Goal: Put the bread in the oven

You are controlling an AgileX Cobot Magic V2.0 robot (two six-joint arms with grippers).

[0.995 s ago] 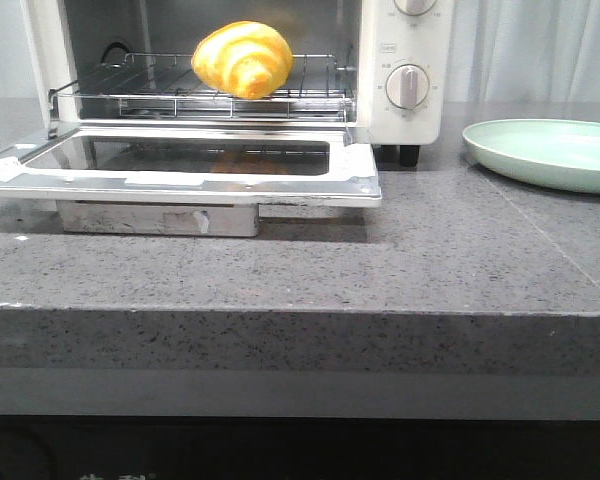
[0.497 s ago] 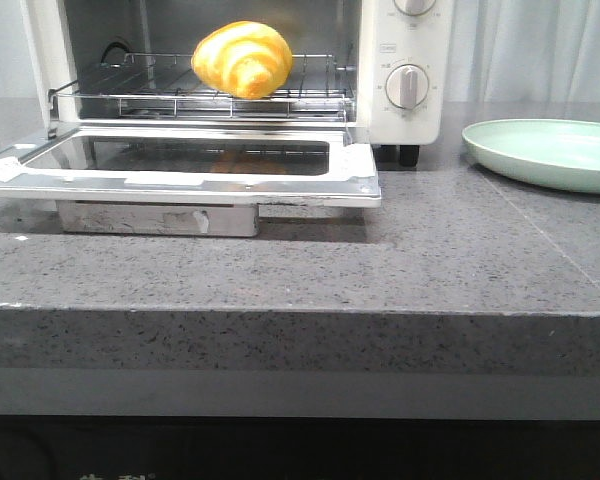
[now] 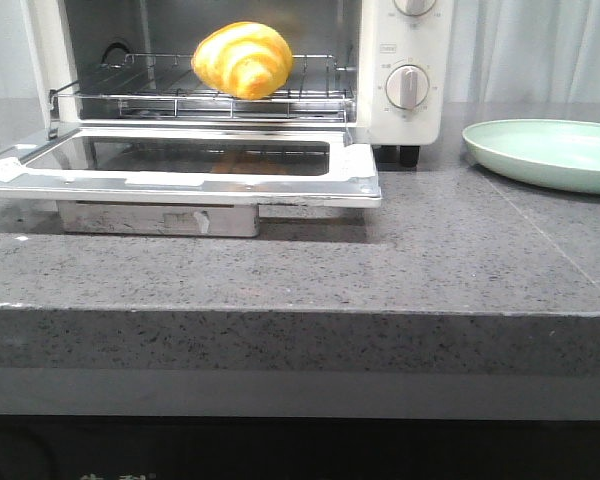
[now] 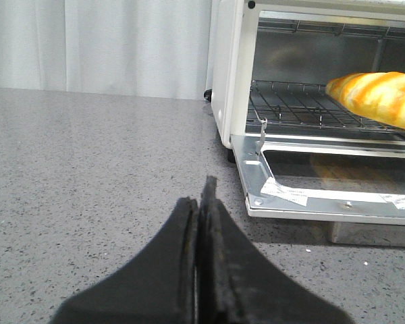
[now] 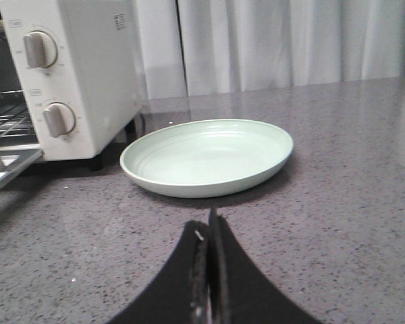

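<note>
One bun, the bread (image 3: 243, 59), sits on the wire rack (image 3: 170, 95) inside the oven (image 3: 405, 60), whose door (image 3: 180, 165) lies folded down flat, so by my reading the placing is done and what's left is to swing that door up gently from below without jolting the rack. Both pincers are pressed together and hold nothing: the left gripper (image 4: 201, 202) hovers over the grey counter (image 3: 430, 250) beside the door's corner, the right gripper (image 5: 208, 233) just short of the empty green plate (image 5: 208, 156).
</note>
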